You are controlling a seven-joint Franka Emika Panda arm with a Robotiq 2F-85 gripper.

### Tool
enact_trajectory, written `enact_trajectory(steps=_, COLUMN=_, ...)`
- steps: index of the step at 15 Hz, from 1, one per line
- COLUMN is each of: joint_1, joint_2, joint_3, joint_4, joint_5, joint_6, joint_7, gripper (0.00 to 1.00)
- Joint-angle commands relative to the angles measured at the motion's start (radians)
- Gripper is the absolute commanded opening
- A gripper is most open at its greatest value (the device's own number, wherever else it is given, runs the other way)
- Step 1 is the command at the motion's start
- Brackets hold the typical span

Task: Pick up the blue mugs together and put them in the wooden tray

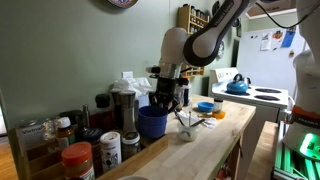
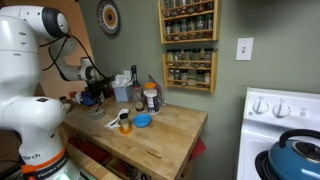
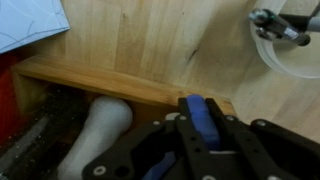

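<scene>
My gripper [image 3: 204, 102] is shut on the rim of the blue mugs [image 3: 205, 126], which show as one dark blue cylinder [image 1: 152, 122] hanging under the gripper [image 1: 166, 100] in an exterior view. In the wrist view the mugs are over the far wall of the wooden tray [image 3: 110, 85], at its right end. The tray holds a white rounded bottle [image 3: 98, 130] and darker things to the left. In an exterior view [image 2: 95, 95] the gripper is at the back left of the counter and the mugs are hard to make out.
A white bowl with a metal utensil [image 3: 290, 45] sits on the wooden counter [image 1: 205, 145] beside the tray. Spice jars [image 1: 78, 158] stand at the counter's near end. A flat light-blue dish [image 2: 142, 121], a blue kettle [image 2: 295, 160] on the stove and a wall spice rack [image 2: 190, 45] are nearby.
</scene>
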Motion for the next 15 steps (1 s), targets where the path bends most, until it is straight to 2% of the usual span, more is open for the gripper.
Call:
enact_trajectory(steps=1, joint_1=-0.024, joint_2=0.051, joint_3=0.036, joint_4=0.049, joint_5=-0.046, joint_6=-0.012, joint_7=0.045, gripper=0.05)
enact_trajectory(steps=12, joint_1=-0.014, joint_2=0.107, joint_3=0.033, joint_4=0.124, joint_5=-0.183, joint_6=-0.104, joint_7=0.156, gripper=0.05)
enact_trajectory(steps=13, joint_1=-0.015, joint_2=0.109, joint_3=0.035, joint_4=0.132, joint_5=-0.184, joint_6=-0.116, joint_7=0.161, gripper=0.46)
enact_trajectory(steps=14, joint_1=-0.015, joint_2=0.109, joint_3=0.037, joint_4=0.137, joint_5=-0.187, joint_6=-0.127, joint_7=0.165, gripper=0.47)
enact_trajectory(steps=15, joint_1=-0.016, joint_2=0.106, joint_3=0.038, joint_4=0.140, joint_5=-0.189, joint_6=-0.135, joint_7=0.167, gripper=0.54)
